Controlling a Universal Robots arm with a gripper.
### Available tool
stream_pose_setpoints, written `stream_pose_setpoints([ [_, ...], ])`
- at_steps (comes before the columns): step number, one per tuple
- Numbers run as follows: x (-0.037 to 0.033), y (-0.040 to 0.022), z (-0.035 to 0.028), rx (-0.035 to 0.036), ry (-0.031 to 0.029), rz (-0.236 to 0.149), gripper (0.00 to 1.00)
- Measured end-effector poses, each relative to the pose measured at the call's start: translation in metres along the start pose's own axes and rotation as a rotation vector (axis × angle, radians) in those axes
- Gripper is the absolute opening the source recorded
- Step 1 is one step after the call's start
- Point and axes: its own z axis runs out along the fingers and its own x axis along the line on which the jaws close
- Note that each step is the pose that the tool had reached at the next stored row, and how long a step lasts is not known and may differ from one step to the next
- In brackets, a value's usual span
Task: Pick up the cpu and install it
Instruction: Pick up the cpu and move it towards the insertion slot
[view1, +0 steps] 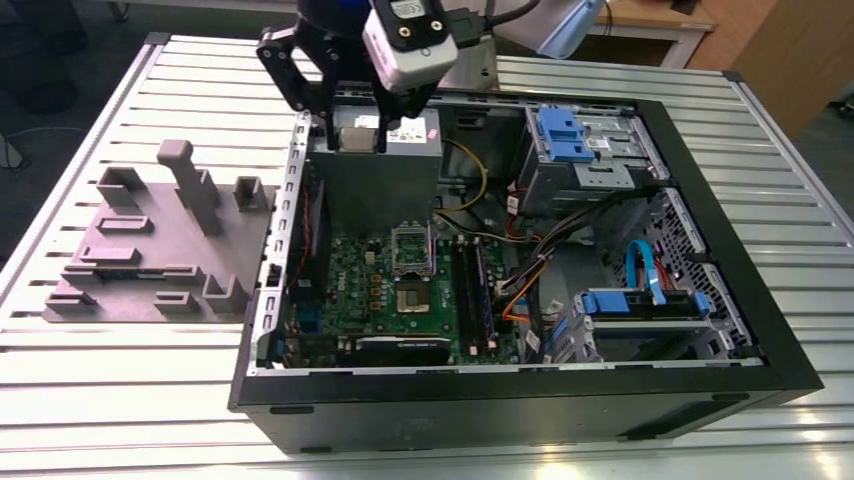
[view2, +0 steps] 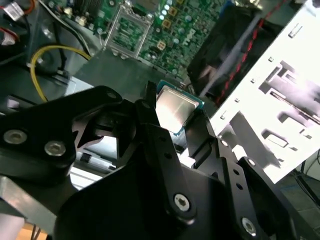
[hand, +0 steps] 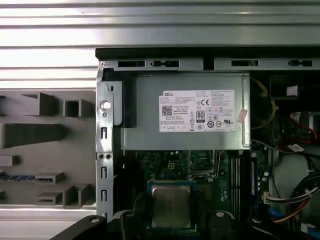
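My gripper (view2: 176, 114) is shut on the cpu (view2: 175, 106), a small flat square chip with a silvery metal top and a thin pale rim. Black fingers (view2: 150, 107) press on two opposite edges of it. In the first wrist view the cpu (hand: 171, 205) sits between the fingers of the gripper (hand: 171, 214), above the green motherboard. In the exterior view the gripper (view1: 358, 125) hangs over the grey power supply (view1: 380, 175) at the far end of the open computer case. The empty socket frame (view1: 411, 250) lies on the motherboard beyond the power supply's edge; in the second wrist view the socket (view2: 131, 30) is apart from the chip.
A grey holder block (view1: 147, 250) with slots stands on the slatted table at the exterior view's left. Inside the case (view1: 747, 330) are memory sticks (view1: 470, 285), blue drive brackets (view1: 561, 130), a yellow cable (view2: 45, 55) and bundled wires (view1: 534, 270).
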Motion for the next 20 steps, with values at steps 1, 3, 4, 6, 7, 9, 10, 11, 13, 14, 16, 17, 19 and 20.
stream_pose_setpoints([
  [1,-0.0033,0.0,0.0,0.0,0.0,0.0,0.47],
  [3,-0.009,0.0001,-0.0001,0.0,0.0,0.0,0.47],
  [4,-0.0109,0.0001,-0.0001,-0.0001,-0.0001,0.0,0.47],
  [6,-0.0135,0.0002,-0.0001,0.0,0.0,0.0,0.47],
  [7,-0.0149,0.0002,-0.0002,0.0,0.0,0.0,0.47],
  [9,-0.0169,0.0002,-0.0002,0.0,0.0,0.0,0.47],
  [10,-0.0172,0.0002,-0.0001,-0.0001,-0.0001,0.0,0.47],
  [11,-0.0179,0.0003,0.0,-0.0002,-0.0001,0.0,0.47],
  [13,-0.0192,0.0003,0.0,-0.0001,-0.0001,0.0,0.47],
  [14,-0.0196,0.0003,0.0001,-0.0002,-0.0001,0.0,0.47],
  [16,-0.0205,0.0002,0.0001,0.0,-0.0001,0.0,0.47],
  [17,-0.021,0.0002,0.0002,-0.0001,-0.0001,0.0,0.47],
  [19,-0.022,0.0002,0.0003,-0.0001,-0.0001,0.0,0.47],
  [20,-0.0225,0.0002,0.0003,-0.0001,-0.0001,0.0,0.47],
])
